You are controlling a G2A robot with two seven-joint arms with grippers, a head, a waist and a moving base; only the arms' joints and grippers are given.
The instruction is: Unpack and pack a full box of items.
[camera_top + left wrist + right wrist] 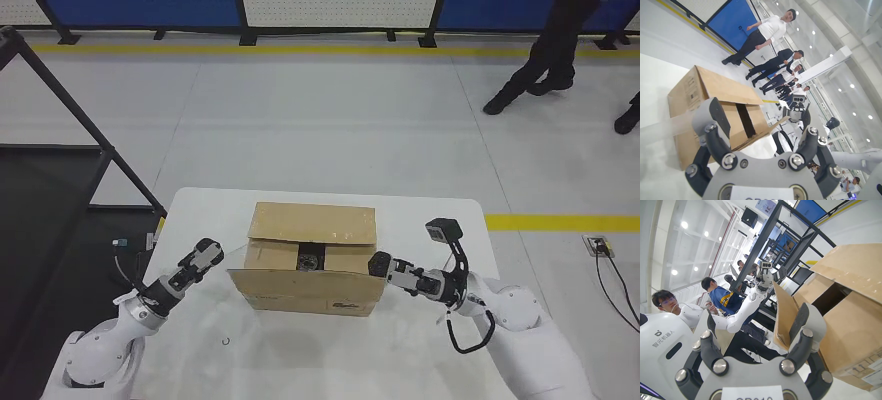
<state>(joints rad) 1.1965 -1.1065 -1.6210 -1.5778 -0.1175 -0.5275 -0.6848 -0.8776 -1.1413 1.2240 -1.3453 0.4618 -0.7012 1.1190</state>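
L gripper [207, 249] over left part of desk [300, 352], just beside box's left wall. Its fingers [715, 113] are apart, holding nothing. Box [312, 222] sits mid-desk, upright, top flaps part open. Dark item [310, 260] inside, can't ID. R gripper [379, 265] at box's right front corner, fingers [802, 321] spread wide. Front flap [780, 306] edge sits between them against one pad, not clamped.

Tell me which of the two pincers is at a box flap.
The right pincer: the front flap of the cardboard box stands between its open fingers. The left pincer, also open, hangs apart from the box's other side.
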